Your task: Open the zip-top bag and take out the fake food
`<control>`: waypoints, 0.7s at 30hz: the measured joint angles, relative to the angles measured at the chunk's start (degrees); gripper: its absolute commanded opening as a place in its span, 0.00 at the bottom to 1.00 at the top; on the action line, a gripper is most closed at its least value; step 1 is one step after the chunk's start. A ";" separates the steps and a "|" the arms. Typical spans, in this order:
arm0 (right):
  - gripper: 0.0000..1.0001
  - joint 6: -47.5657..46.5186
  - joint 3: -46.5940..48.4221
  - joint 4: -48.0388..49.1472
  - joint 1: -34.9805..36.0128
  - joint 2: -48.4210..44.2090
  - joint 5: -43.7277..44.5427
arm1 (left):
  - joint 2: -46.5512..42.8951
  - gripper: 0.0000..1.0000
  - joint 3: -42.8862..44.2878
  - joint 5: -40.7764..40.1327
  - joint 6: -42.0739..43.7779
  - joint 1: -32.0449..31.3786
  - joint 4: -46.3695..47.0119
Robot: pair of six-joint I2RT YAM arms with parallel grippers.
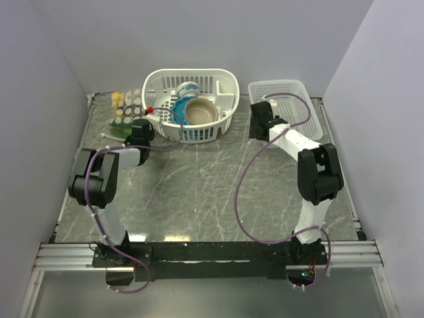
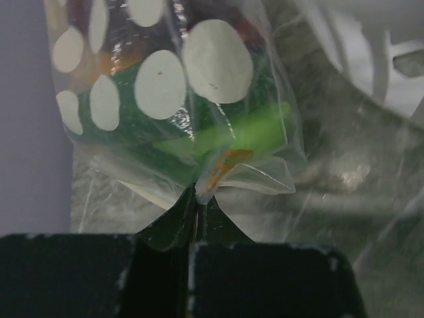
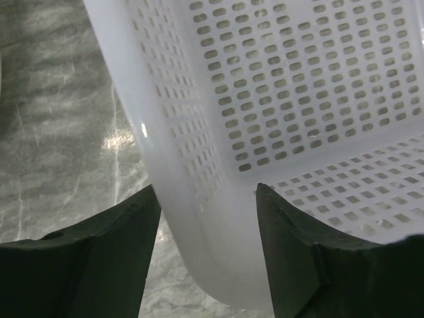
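Our left arm folds back at the elbow and reaches to the far-left corner of the counter (image 1: pixel 199 179). There the left gripper (image 2: pixel 196 199) has its fingers (image 2: pixel 173 222) pressed together on a fold of the zip-top bag (image 2: pixel 172 99). The bag lies against the left wall, just beside the round basket (image 1: pixel 159 83), with the green fake food (image 2: pixel 252 132) inside it. Our right arm stretches to the far right. The right gripper (image 3: pixel 207 192) has its fingers (image 3: pixel 291 232) spread wide, straddling the rim of the mesh basket (image 3: pixel 298 99). Walls close in on both sides, and the middle of the counter gives open room.
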 measured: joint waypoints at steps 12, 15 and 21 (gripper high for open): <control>0.54 4.68 -12.85 0.11 9.81 -10.12 -0.17 | -35.91 0.03 -2.51 2.99 -4.98 1.92 -28.94; 0.54 6.51 -16.81 -0.20 11.17 -13.97 -0.66 | -42.80 0.05 -0.11 5.53 -6.21 1.90 -38.95; 0.53 11.37 -24.94 -1.01 15.67 -24.26 -1.44 | -51.34 0.04 8.72 11.56 -8.57 1.81 -58.23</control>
